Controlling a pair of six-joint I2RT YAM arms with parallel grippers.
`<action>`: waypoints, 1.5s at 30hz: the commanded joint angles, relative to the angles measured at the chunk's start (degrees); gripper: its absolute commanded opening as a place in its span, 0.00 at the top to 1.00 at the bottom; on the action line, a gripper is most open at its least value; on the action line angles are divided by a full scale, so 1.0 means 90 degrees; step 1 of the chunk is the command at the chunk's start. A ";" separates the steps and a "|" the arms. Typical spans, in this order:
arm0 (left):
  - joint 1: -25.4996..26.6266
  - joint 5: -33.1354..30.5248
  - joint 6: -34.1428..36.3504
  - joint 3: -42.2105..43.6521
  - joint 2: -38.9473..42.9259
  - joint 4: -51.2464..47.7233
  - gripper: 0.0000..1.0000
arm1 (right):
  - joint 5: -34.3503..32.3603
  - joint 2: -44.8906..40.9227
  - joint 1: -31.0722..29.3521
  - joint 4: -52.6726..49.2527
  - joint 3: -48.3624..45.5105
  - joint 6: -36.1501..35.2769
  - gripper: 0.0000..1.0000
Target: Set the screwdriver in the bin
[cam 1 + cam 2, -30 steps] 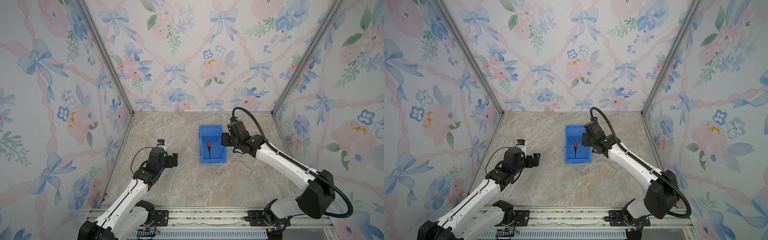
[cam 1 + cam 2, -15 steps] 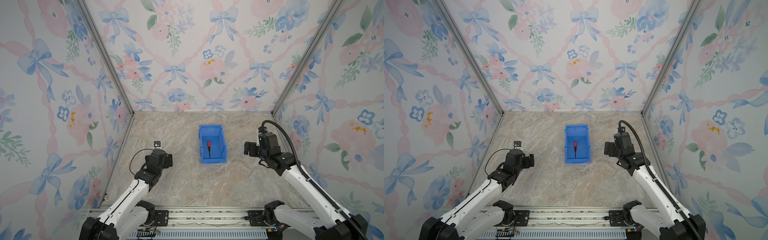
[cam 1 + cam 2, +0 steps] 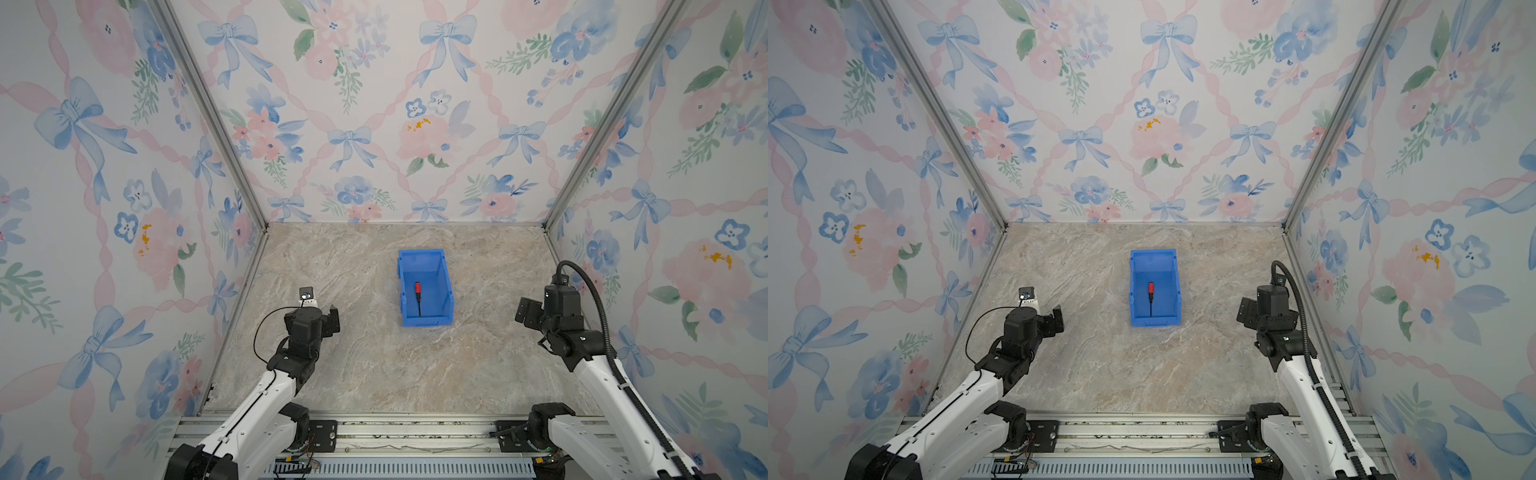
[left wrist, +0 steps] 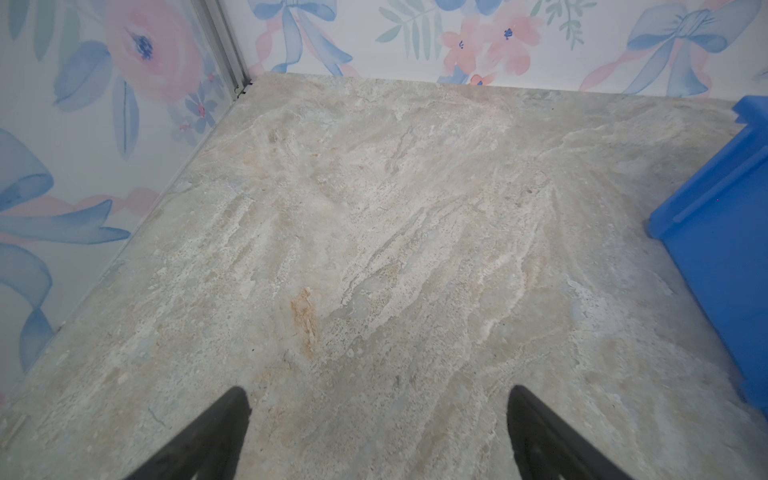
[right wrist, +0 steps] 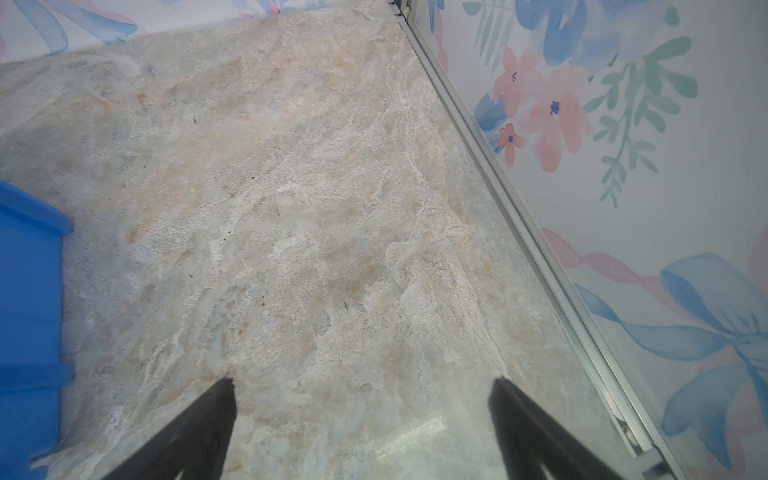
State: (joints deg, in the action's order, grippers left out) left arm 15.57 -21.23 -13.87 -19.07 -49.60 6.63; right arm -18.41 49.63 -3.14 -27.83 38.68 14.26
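The screwdriver [image 3: 417, 296] [image 3: 1150, 296], red handle and thin dark shaft, lies flat on the floor of the blue bin [image 3: 420, 254] [image 3: 1152, 254] in both top views, handle toward the back wall. My right gripper [image 3: 525, 309] [image 3: 1246, 309] [image 5: 361, 380] hangs open and empty near the right wall, well clear of the bin [image 5: 29, 270]. My left gripper [image 3: 330, 319] [image 3: 1057, 318] [image 4: 376, 392] is open and empty over bare table to the left of the bin [image 4: 715, 232]. The screwdriver is hidden in both wrist views.
The marble-patterned table [image 3: 365, 374] is enclosed by floral walls on three sides with metal corner posts [image 3: 548, 224]. The aluminium rail [image 3: 374, 432] with both arm bases runs along the front edge.
My right arm has pulled back from the bin's right side to the right wall, its jaws opening wide. My left arm drew back slightly. The screwdriver stayed in the bin.
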 commanded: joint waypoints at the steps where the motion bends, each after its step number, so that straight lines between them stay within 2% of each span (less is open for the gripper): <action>1: -0.0151 0.0234 0.0288 0.0004 -0.0186 0.0438 0.02 | 0.0349 -0.0168 0.0286 0.0250 -0.0365 -0.0035 0.03; 4: -0.0345 0.0465 0.0447 -0.0105 -0.0462 0.0490 0.03 | -0.0088 -0.0320 0.0380 0.0424 -0.0676 0.0040 0.03; 9: -0.0551 0.0475 0.0877 -0.0048 -0.0798 0.0691 0.03 | 0.1007 -0.0967 0.0875 0.1550 -0.1606 -0.0568 0.03; 13: -0.0633 0.0279 0.1171 0.0458 -0.0790 0.1370 0.02 | 0.0870 -0.1102 0.0887 0.1978 -0.1981 -0.0776 0.03; 17: -0.0775 0.0356 0.1275 0.0890 -0.0915 0.2232 0.03 | 0.1172 -0.0948 0.0859 0.2631 -0.2327 -0.0980 0.03; 19: -0.0835 0.0440 0.1314 0.0906 -0.1032 0.2512 0.02 | 0.1457 -0.0744 0.0804 0.3324 -0.2663 -0.1011 0.03; 20: -0.0886 0.0501 0.1340 0.0912 -0.1140 0.2705 0.03 | 0.1528 -0.0677 0.0755 0.3269 -0.2578 -0.1115 0.03; 22: -0.1014 0.0685 0.1381 0.0864 -0.1362 0.3012 0.03 | 0.1016 -0.0467 0.0569 0.3376 -0.2533 -0.1061 0.03; 25: -0.1167 0.0934 0.1383 0.0745 -0.1849 0.3514 0.03 | 0.1040 -0.0380 0.0500 0.4214 -0.2750 -0.1034 0.03; 28: -0.1223 0.1219 0.1410 0.0525 -0.2444 0.4026 0.03 | 0.0859 0.0078 0.0523 0.5031 -0.2792 -0.0860 0.03; 32: -0.1232 0.1614 0.1538 0.0035 -0.3294 0.4455 0.03 | 0.0838 0.1081 0.0563 0.5573 -0.2440 -0.0889 0.03; 38: -0.1346 0.1695 0.1574 -0.0419 -0.4356 0.5109 0.03 | 0.0864 0.2230 0.0571 0.6357 -0.1990 -0.0868 0.03; 45: -0.1506 0.1805 0.1402 -0.0254 -0.4233 0.5185 0.02 | 0.1218 0.3234 0.0579 0.6969 -0.1465 -0.0964 0.03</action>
State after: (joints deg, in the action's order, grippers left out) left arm 2.26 -6.46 -0.62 -22.15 -88.14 50.54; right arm -9.17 76.36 1.83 29.82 22.83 5.91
